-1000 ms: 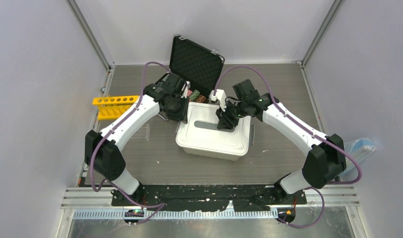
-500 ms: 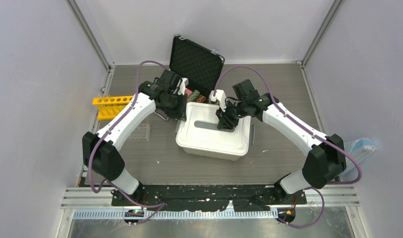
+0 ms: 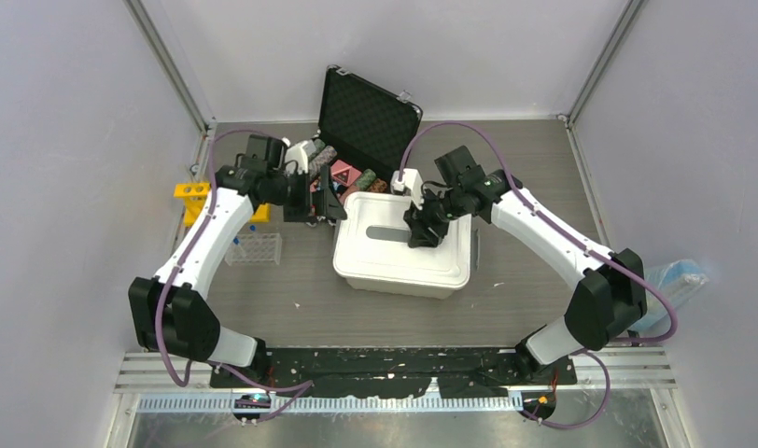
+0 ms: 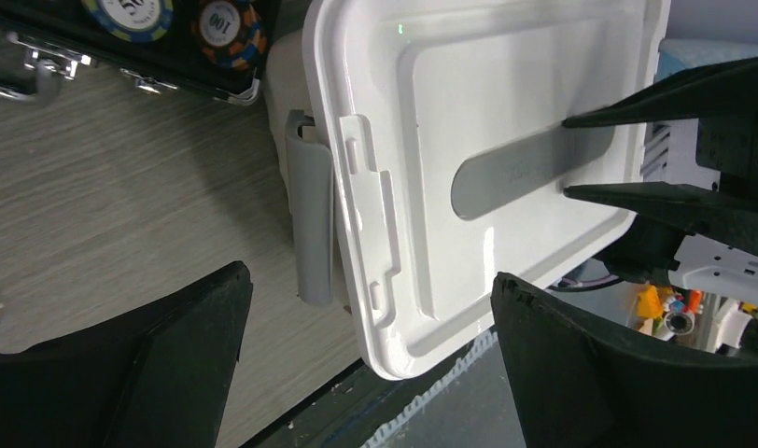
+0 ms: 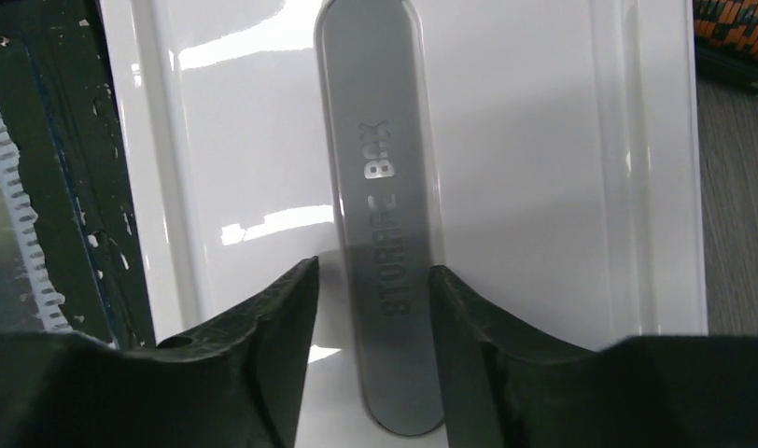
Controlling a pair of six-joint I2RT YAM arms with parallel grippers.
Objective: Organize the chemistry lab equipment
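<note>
On the table point(image 3: 534, 177) the left gripper point(image 4: 368, 276) gapes just left of the white storage box point(image 3: 403, 271) while the right gripper point(image 5: 372, 268) straddles its lid handle point(image 5: 380, 140), grip unclear, likely steadying it; yellow tube rack point(image 3: 193, 191) and clear tube rack point(image 3: 254, 248) stand farther left.

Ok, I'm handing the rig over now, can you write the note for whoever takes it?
Left gripper: open wide, empty, beside the white storage box.
Right gripper: jaws apart astride the box's grey handle; grip unclear.
Things: yellow tube rack and clear tube rack left of the box; clear plastic bag with something blue at far right edge.
Done: box is closed.
Left: racks not put away.
</note>
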